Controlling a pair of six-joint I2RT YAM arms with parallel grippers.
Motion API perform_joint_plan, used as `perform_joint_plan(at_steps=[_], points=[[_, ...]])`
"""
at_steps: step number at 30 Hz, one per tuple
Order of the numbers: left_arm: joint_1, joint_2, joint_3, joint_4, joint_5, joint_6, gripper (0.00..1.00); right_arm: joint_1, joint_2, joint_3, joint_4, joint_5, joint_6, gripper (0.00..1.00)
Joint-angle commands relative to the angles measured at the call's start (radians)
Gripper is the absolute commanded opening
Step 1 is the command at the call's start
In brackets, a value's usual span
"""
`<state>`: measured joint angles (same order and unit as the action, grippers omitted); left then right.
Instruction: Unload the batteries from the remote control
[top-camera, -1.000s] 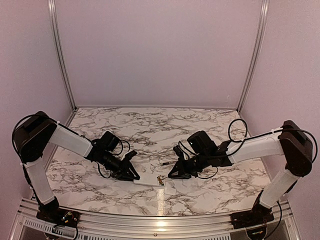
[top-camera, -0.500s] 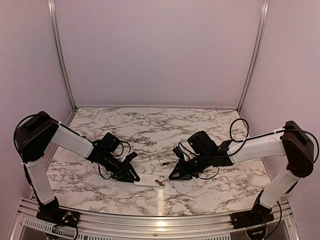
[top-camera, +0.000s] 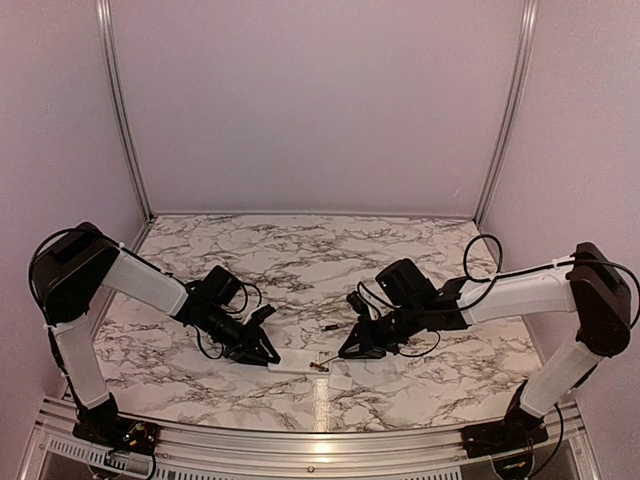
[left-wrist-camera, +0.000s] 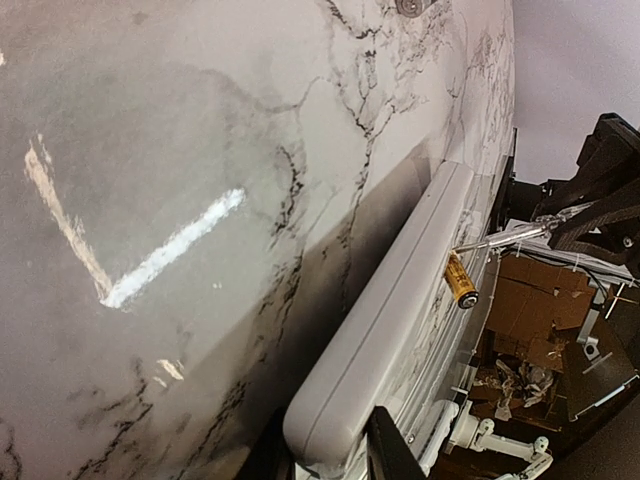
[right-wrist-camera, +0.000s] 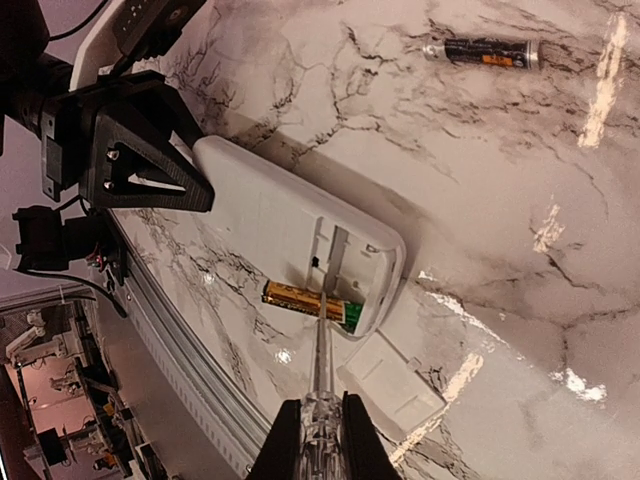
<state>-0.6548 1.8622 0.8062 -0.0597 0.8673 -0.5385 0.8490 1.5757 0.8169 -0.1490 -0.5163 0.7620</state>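
Two batteries in play: one in the remote control (right-wrist-camera: 270, 230), one out on the marble table (top-camera: 300, 260).
Remote position: flat on the table between the two arms, near the front edge, recess face up.
Tipped battery (right-wrist-camera: 300, 297): gold and green, one end sticking up out of the open recess at the remote control's right end.
Loose battery (right-wrist-camera: 487, 52): dark with orange print, on its side on the table, apart from the remote control and farther back from the arms' bases.
Left gripper (top-camera: 268, 352): clamped on the remote control's left end, a finger on each side.
Right gripper (right-wrist-camera: 320, 440): closed tight on the clear handle of a slim tool (right-wrist-camera: 322, 350).
Tool tip: down in the recess, right at the gold battery; whether it touches, can't tell.
Cover (right-wrist-camera: 390, 385): small white piece, off the remote control, lying just beside its right end.
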Motion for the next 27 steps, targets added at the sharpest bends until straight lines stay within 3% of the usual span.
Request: perform_joint_plan(at_steps=[1,27], points=[[-0.016,0.096,-0.050,-0.186,-0.343,-0.012,0.00,0.009,-0.027,0.036,-0.020,-0.012,-0.012,0.00],[-0.016,0.111,-0.040,-0.188,-0.348,-0.018,0.00,0.029,-0.009,0.048,-0.039,-0.027,-0.032,0.00]])
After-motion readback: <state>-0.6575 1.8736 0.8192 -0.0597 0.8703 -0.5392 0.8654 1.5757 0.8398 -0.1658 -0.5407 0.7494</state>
